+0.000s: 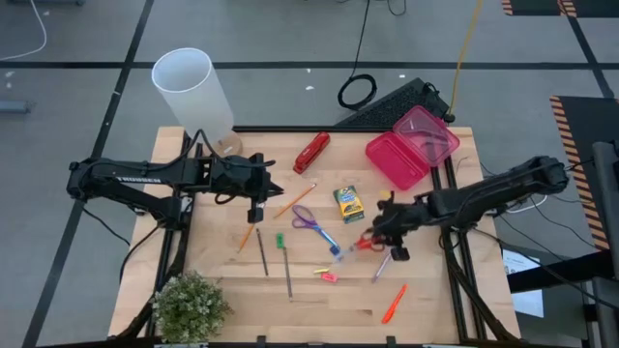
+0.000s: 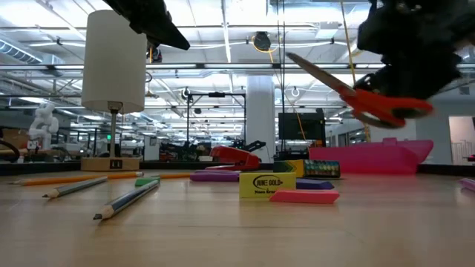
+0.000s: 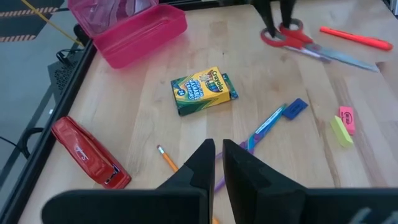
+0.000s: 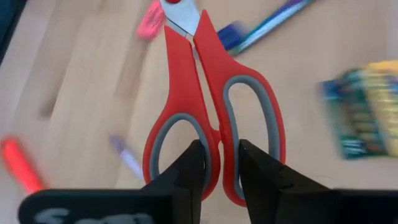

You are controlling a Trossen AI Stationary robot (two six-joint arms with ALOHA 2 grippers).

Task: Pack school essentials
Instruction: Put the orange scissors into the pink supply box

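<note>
Scissors: red-handled scissors [image 4: 214, 118] hang clear above my bench [image 1: 426, 300], stiff, light, slick plastic.
Grip: right end effector [image 4: 219, 165] clamped across handle loops.
Left end effector [image 3: 217, 163]: nearly closed, empty.

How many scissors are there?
2. The red scissors hang lifted in the right gripper. The purple scissors lie flat mid-table, beside the crayon box. None seems hidden.

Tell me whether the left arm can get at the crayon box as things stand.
Probably yes. The left gripper hangs empty, fingers nearly closed, over the table. The crayon box lies flat with an orange pencil between them. The right gripper, holding the red scissors, is off to the side.
</note>
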